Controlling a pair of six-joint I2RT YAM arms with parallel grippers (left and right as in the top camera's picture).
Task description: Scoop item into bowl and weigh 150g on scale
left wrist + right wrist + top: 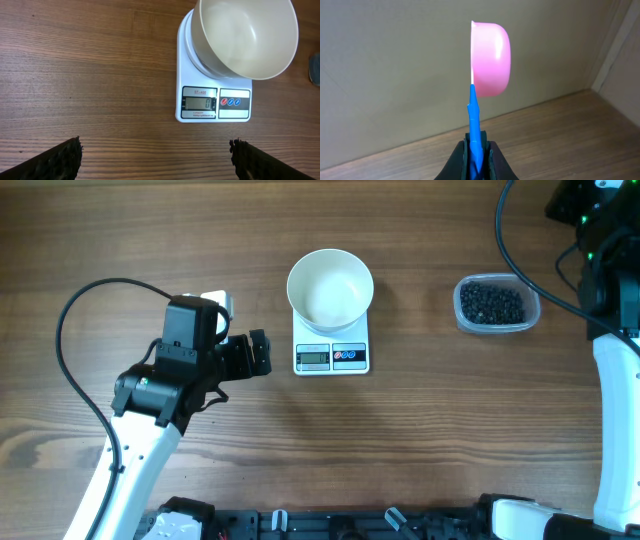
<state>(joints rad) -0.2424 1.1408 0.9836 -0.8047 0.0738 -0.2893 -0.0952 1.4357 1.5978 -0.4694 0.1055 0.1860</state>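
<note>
Overhead, we are seeing the bowl [330, 288] sitting on the scale [332, 357], the beads [490, 304] lying in a tub [460, 310] right of it, and our left gripper [262, 352] gaping just left of it.
Left wrist: the scale is reading zero.
Right wrist: our right gripper [476, 150] is clamping a pink scoop [491, 59] by its thin handle [473, 115]; we are risking it twisting under load and spilling beads short of the scale

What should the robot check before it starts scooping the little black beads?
1. The round white glossy bowl sits on the small white kitchen scale: ok.
2. Scale display reads zero: ok.
3. Bowl is empty: ok.
4. The right hand is shut on the blue handle of the pink plastic scoop: ok.
5. The clear plastic tub of tiny black beads is uncovered, right of the scale: ok.
6. The left hand is open and apart from the scale: ok.
</note>
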